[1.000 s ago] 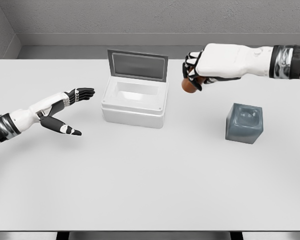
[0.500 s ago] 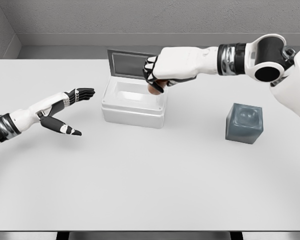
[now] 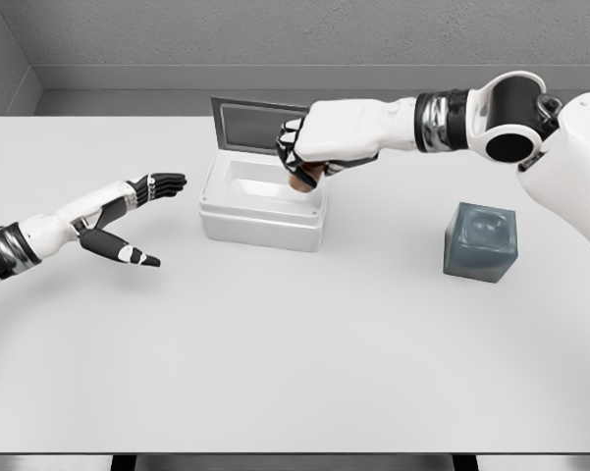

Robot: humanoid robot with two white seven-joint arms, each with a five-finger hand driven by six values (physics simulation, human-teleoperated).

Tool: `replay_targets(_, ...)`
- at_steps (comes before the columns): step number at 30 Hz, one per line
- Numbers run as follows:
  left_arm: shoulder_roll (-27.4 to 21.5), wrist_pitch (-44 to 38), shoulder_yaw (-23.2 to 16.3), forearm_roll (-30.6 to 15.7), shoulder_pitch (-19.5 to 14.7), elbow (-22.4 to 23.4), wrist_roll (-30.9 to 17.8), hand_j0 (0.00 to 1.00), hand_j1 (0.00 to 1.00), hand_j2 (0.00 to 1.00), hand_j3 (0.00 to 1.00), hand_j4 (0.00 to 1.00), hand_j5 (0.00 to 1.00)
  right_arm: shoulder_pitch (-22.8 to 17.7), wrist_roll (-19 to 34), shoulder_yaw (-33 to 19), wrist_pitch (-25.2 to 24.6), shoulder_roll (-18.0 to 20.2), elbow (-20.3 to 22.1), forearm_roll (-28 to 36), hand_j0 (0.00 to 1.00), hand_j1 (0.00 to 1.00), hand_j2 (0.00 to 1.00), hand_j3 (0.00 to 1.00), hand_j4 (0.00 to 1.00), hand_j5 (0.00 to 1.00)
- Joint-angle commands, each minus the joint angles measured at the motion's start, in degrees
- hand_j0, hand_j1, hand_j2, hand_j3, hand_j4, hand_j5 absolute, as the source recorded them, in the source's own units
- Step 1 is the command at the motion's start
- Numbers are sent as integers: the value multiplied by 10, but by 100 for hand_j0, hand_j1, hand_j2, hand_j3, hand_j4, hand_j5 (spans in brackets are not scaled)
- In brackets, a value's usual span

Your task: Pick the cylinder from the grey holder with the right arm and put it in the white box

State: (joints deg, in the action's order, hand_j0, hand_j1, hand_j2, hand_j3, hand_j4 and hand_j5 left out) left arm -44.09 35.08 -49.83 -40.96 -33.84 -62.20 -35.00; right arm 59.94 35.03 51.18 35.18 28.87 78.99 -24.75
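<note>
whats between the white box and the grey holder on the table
Only bare table in the head view. The right hand, holding the cylinder, is above the white box, not between it and the grey holder.

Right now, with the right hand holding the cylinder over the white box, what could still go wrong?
1. The right hand holds the brown cylinder near the right rim of the white box, not over its middle. Released here, it might clip the rim and roll onto the table.
2. The raised lid stands just behind the hand; moving further back could knock it.
3. Little of the cylinder shows below the fingers, so how securely it is gripped is uncertain.
</note>
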Motion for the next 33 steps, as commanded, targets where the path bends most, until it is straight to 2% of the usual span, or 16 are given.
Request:
replay_targets(1,0,-1,1,-4,0,0,0,100,100,100,100,100,100,0,0,6,-2,-5,-6,-3,23,23,23,23,23,23)
replay_targets(12,1,-1,0,-4,0,0,0,100,100,100,100,100,100,8,0,7,-2,-11,-16,-6,25,25,25,25,25,25)
replay_targets(14,1,-1,1,-4,1,0,0,100,100,100,100,100,100,8,0,7,-2,-11,-16,-6,31,31,31,31,31,31)
replay_targets(15,1,-1,0,-4,1,0,0,100,100,100,100,100,100,8,0,7,-2,-11,-16,-7,58,58,58,58,58,58)
replay_targets(16,1,-1,1,-4,1,0,0,100,100,100,100,100,100,8,0,6,-2,-11,-15,-14,100,100,100,100,100,100)
replay_targets(20,1,-1,1,-4,1,0,0,100,100,100,100,100,100,9,0,3,-2,-12,-9,-16,100,100,100,100,100,100)
replay_targets(22,1,-1,1,-4,1,0,0,100,100,100,100,100,100,11,0,-2,-2,-12,16,-15,100,100,100,100,100,100)
replay_targets(24,1,-1,0,-4,1,0,0,100,100,100,100,100,100,9,0,-38,-2,-6,26,-14,100,100,100,100,100,100)
replay_targets(27,1,-1,1,-4,1,0,0,100,100,100,100,100,100,3,0,-62,-2,-2,53,-13,100,100,100,100,100,100)
replay_targets(28,1,-1,1,-4,1,0,0,100,100,100,100,100,100,-1,0,-90,-2,22,67,-11,100,100,100,100,100,100)
replay_targets(30,1,-1,1,-4,1,0,0,100,100,100,100,100,100,-32,0,-151,-2,62,78,-7,100,100,100,100,100,100)
replay_targets(33,0,-1,1,-5,0,1,0,100,100,100,100,100,100,-98,0,-183,-2,137,77,-7,100,100,100,100,100,100)
